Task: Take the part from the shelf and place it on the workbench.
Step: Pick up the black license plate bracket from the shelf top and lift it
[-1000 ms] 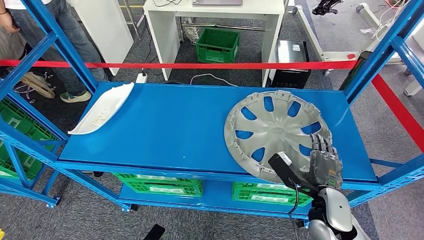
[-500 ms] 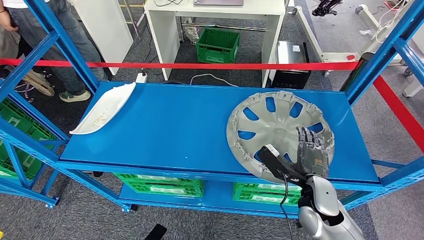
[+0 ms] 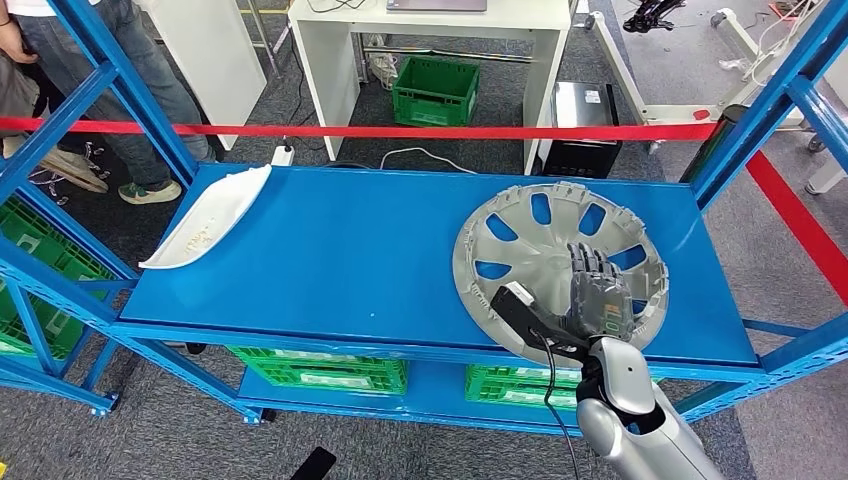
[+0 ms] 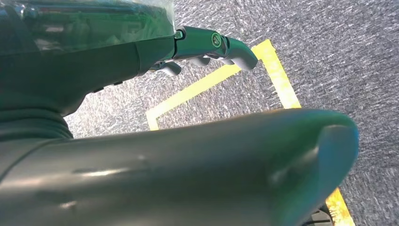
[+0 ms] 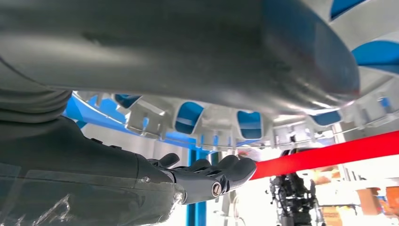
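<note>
Your right hand (image 3: 598, 298) has slid left and further over the hubcap (image 3: 556, 262) in the last second, fingers spread flat, clamped on nothing yet. The hubcap lies on the blue shelf (image 3: 340, 255), near edge overhanging, so you're closing on the grasp.

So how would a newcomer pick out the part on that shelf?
Look at the blue shelf. Toward its right end lies a round grey hubcap with blue showing through its slots, the right hand over its near edge. The white part at the left is long and narrow.
</note>
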Robot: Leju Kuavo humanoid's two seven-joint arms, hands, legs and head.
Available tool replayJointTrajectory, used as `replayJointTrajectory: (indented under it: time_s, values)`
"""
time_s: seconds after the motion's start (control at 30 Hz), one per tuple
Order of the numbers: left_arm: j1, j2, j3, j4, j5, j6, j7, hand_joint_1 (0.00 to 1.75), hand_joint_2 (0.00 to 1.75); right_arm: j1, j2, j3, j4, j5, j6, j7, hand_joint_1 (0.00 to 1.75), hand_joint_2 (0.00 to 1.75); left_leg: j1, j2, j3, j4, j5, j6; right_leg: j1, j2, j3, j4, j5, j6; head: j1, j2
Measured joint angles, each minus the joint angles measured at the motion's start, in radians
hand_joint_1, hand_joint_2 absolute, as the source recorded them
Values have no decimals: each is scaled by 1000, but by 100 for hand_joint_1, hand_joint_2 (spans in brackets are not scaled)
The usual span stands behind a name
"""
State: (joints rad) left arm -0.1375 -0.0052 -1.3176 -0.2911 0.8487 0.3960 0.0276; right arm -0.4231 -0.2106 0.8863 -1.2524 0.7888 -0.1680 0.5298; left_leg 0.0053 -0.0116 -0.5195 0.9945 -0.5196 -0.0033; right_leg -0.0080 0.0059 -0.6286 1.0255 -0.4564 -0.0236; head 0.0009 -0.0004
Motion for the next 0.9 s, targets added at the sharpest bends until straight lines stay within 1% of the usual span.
replayJointTrajectory:
  time_s: [0.3, 0.63, 0.9]
  values:
    - [-4, -2, 0, 0, -18, -1, 10, 0, 0, -17, 51, 31, 57, -26, -24, -48, 0, 0, 0, 0, 0, 0, 0, 0, 0, 0, 0, 0, 0, 0, 0, 0]
    - [-6, -2, 0, 0, -25, -1, 12, 0, 0, -36, 87, 54, 104, -40, -33, -64, 0, 0, 0, 0, 0, 0, 0, 0, 0, 0, 0, 0, 0, 0, 0, 0]
    - [-6, -3, 0, 0, -43, 5, 21, 0, 0, -35, 109, 66, 165, -140, -61, -90, 0, 0, 0, 0, 0, 0, 0, 0, 0, 0, 0, -1, 0, 0, 0, 0]
